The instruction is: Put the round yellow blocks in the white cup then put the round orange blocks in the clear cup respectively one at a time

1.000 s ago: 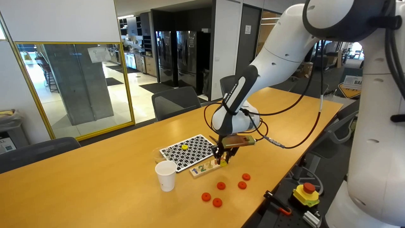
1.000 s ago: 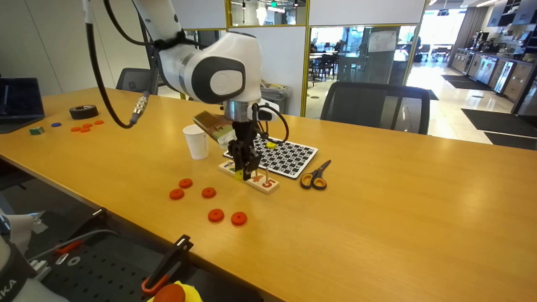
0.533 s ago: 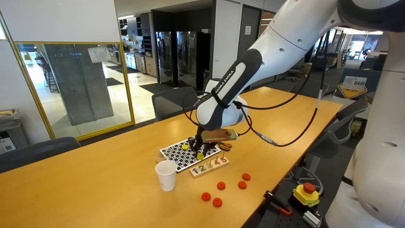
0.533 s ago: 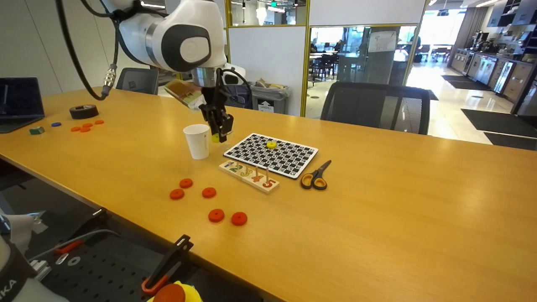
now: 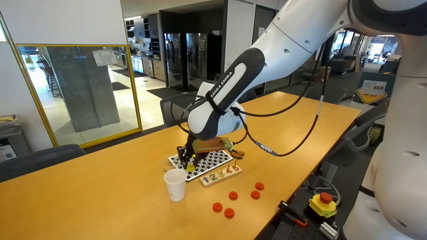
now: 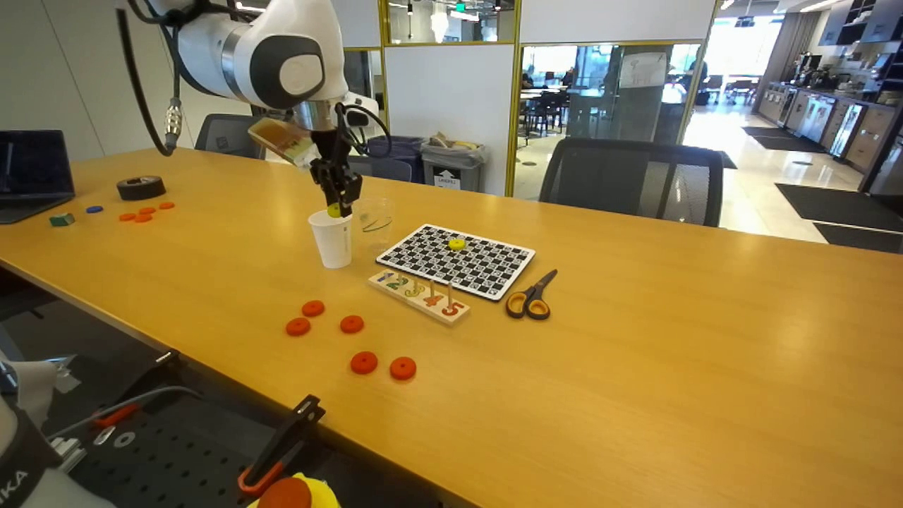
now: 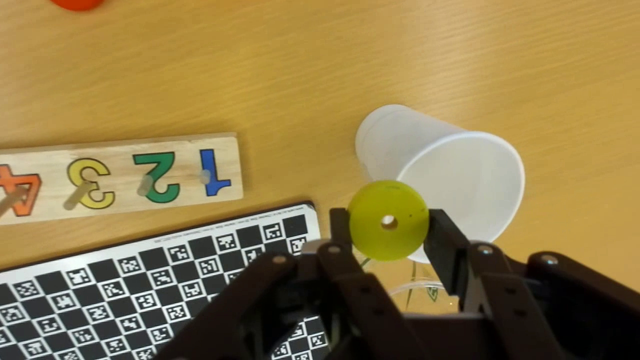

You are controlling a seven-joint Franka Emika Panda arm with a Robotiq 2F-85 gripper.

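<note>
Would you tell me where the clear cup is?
In an exterior view, the clear cup is left of centre, just right of the white cup, near the board.

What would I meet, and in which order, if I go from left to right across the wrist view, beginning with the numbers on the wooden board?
Orange 4, yellow 3, green 2, blue 1, white cup. Left out are things whose place overlaps, such as the round yellow block and the checkered board.

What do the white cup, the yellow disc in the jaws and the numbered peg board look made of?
White cup: paper or plastic, smooth, matte; soft shading leaves it open.
Yellow disc: painted wood or plastic, smooth; even colour fits both.
Numbered peg board: likely wood, fairly matte; visible grain.
</note>
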